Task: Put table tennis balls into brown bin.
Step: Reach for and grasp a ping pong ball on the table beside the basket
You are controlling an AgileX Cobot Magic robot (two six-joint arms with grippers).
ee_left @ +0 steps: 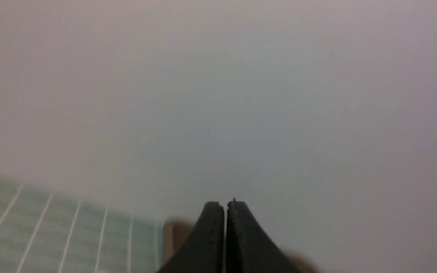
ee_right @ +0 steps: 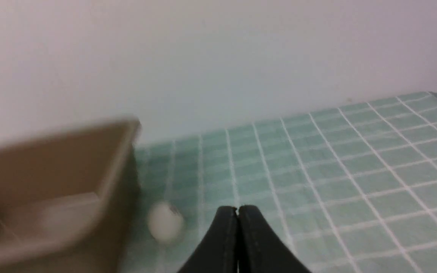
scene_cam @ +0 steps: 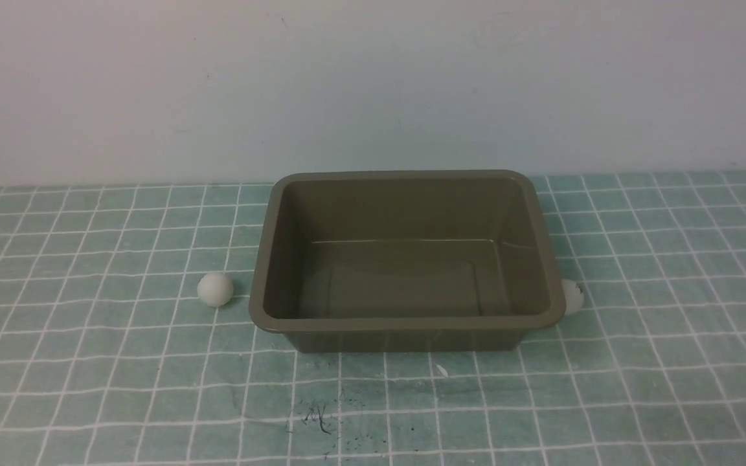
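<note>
The brown bin stands in the middle of the green checked cloth, nothing in it. One white table tennis ball lies just off its left side. The other ball lies against the bin's right side, half hidden by the flared rim; the right wrist view shows that ball blurred beside the bin. No arm shows in the front view. My left gripper is shut and empty, pointed mostly at the wall, a bit of brown rim beside it. My right gripper is shut and empty, with the ball close by.
A pale wall rises right behind the bin. The checked cloth runs wide on both sides and in front. Dark scribble marks and a small white fleck lie on the cloth in front of the bin.
</note>
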